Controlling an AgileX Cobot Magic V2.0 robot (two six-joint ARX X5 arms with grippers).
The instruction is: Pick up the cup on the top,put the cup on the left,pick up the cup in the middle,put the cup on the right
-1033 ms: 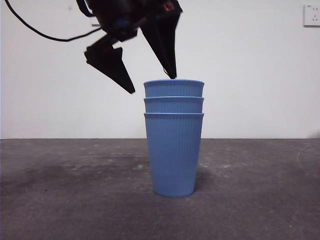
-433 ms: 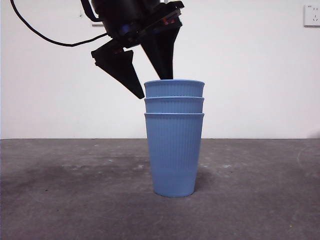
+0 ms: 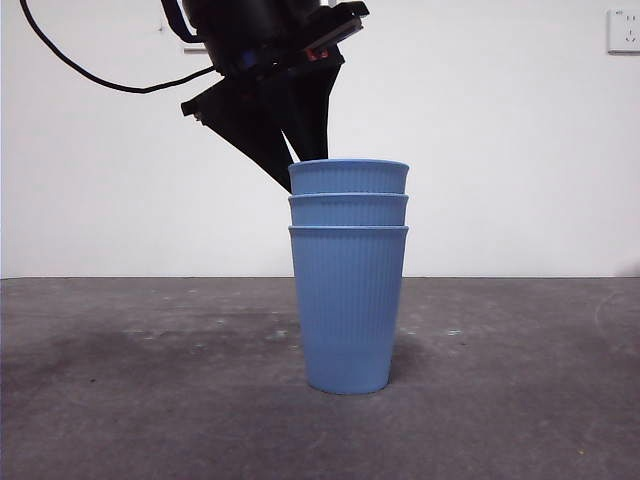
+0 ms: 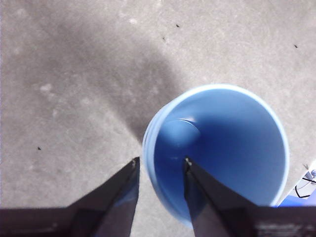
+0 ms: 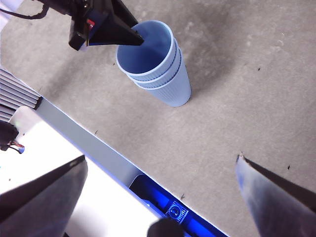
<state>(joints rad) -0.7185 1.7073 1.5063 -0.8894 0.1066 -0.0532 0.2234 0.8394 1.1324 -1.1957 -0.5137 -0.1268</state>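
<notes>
Close the left tool [image 4: 160,165] on the rim of the top cup [image 3: 348,176] at about nine o'clock, one jaw inside, one outside, then lift straight up so the lower cups stay on the table [image 3: 150,400]. Right tool [image 5: 160,165] waits spread wide.

A plain white wall [image 3: 500,130] fills the background of the front view, with a white wall socket [image 3: 622,30] at its upper right corner. It meets a dark grey, mottled table surface [image 3: 150,400] along a straight horizontal line, and the surface carries small pale specks and faint scuffs. In the right wrist view, a pale edge strip [image 5: 94,143] runs diagonally along the table's border, brightly lit.
</notes>
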